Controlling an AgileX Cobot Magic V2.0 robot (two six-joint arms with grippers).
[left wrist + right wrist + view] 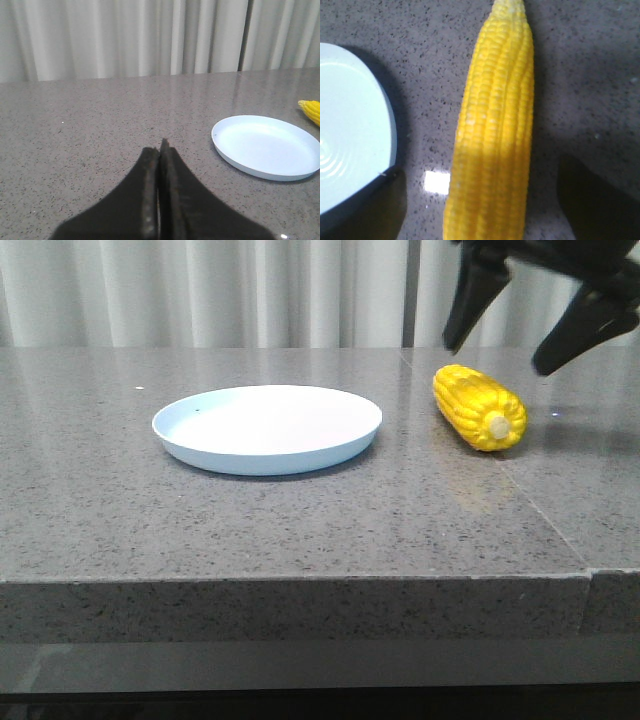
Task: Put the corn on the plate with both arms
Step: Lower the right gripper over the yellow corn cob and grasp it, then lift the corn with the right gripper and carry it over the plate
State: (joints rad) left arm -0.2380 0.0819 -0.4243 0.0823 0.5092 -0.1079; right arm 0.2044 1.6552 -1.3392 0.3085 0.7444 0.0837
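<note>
- Front view: my right gripper hangs spread wide above the corn, not touching it. The corn lies on the grey stone table, just right of the plate, stub end toward the near edge.
- Left wrist view: my left gripper is pressed closed on nothing, high over the table left of the plate; it does not touch the stone.
- Right wrist view: the corn lies lengthwise between my parted fingers, the plate's rim close beside it.
</note>
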